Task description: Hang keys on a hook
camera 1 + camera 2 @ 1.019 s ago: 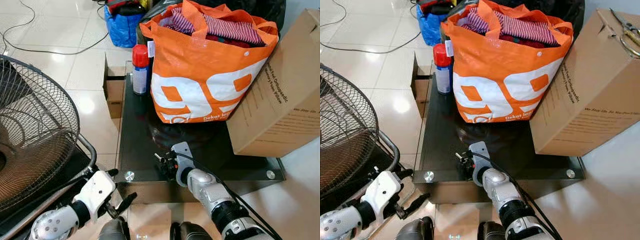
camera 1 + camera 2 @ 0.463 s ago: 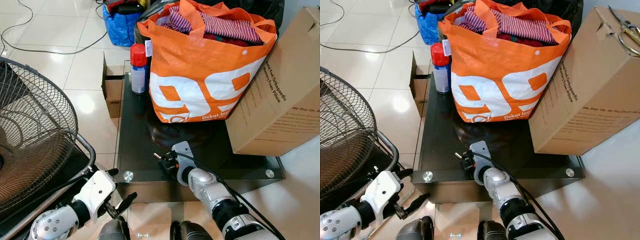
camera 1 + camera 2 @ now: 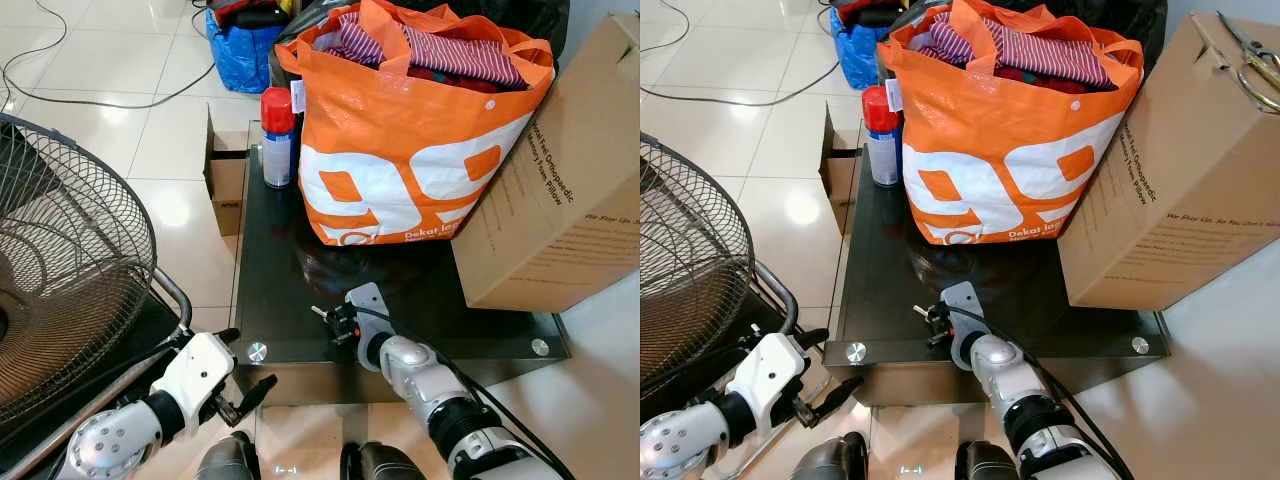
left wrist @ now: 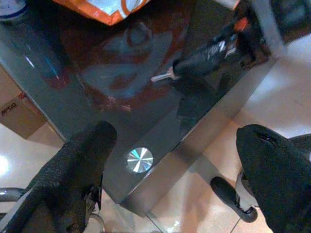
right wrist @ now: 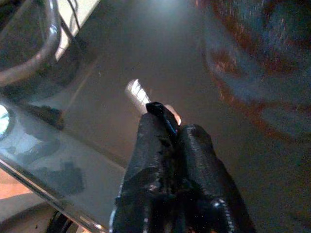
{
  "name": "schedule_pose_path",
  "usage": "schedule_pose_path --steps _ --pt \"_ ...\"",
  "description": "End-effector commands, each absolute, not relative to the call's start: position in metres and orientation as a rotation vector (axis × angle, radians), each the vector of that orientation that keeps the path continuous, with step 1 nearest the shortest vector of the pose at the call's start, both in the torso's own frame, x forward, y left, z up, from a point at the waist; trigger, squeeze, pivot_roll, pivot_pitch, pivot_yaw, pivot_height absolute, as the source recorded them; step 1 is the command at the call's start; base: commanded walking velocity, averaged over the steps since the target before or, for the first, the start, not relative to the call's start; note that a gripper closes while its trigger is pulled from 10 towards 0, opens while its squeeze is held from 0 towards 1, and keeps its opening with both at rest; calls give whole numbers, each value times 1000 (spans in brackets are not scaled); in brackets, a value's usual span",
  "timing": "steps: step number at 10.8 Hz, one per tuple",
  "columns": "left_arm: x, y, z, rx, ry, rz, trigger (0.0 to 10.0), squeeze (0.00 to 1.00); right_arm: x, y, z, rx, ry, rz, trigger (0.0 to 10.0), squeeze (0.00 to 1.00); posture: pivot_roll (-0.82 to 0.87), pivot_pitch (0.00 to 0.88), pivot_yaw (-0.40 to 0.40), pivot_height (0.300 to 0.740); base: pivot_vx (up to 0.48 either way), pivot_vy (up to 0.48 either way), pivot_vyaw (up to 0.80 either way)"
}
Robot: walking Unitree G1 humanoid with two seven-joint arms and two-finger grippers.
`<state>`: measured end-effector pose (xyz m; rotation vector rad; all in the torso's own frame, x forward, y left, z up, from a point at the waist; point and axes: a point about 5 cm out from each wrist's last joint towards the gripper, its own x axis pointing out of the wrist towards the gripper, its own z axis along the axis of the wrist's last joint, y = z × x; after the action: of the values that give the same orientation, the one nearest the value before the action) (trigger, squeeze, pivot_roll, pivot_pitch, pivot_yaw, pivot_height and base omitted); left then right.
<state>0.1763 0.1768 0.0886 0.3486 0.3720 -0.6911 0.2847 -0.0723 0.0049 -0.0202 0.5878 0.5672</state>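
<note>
1. The right gripper [image 3: 335,322] hovers low over the front part of the dark glass counter [image 3: 275,270], its black fingers [image 5: 170,141] pressed together on the keys [image 5: 137,91]. One silvery key blade pokes out past the fingertips.
2. In the head views the blade points toward about 10 o'clock from the gripper, its long axis roughly in line with the fingers, just above the glass.
3. The right arm holds the keys; the left gripper [image 3: 240,390] hangs off the counter's front-left corner at about 8 o'clock from them, fingers spread and empty.
4. I see no hook, so which way the keys must travel cannot be told.
5. The key ring and any further keys are hidden inside the pinch.
6. At 12 o'clock stands an orange bag [image 3: 400,150]; a cardboard box [image 3: 560,200] at 2 o'clock.
</note>
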Motion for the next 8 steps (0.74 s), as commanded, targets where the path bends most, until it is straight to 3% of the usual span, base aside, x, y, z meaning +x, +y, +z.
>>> schedule_pose_path --steps 1,5,8 --pt "176 173 85 349 370 -705 10000 0 286 -79 7 -24 580 567 0 0 -12 140 -65 740 0 0 0" --pt "200 167 83 339 311 -682 10000 0 299 -104 37 0 457 563 0 0 -21 43 -58 740 0 0 0" --pt "220 162 105 220 179 -517 10000 0 285 -139 95 236 306 488 0 0 -27 0 -72 740 0 0 0"
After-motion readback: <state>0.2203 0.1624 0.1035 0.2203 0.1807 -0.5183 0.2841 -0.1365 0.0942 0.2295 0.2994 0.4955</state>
